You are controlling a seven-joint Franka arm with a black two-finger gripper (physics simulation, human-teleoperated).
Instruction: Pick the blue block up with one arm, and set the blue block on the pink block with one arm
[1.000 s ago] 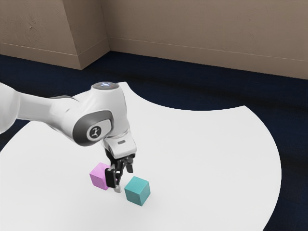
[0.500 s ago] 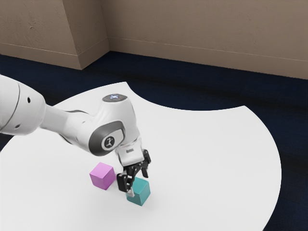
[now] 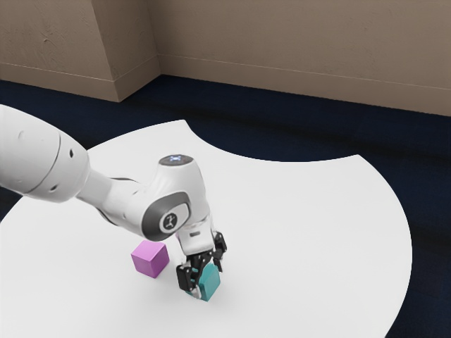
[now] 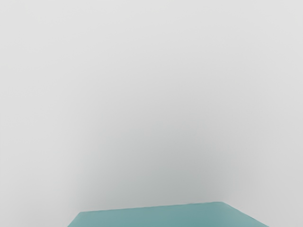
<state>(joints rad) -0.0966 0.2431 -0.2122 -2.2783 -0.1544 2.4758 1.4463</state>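
Now at the grasp step: my fingers (image 3: 185,277) stand open astride the blue block (image 3: 209,283), near the pink block (image 3: 149,258); next, I should close, then lift.

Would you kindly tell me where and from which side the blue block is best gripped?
Grip the blue block by two opposite upright sides, coming straight down from above: it is a cube lying flat on the table, and the pink block stands apart, leaving room.

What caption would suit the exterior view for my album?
End effector at the blue block, pink block nearby on the white table.
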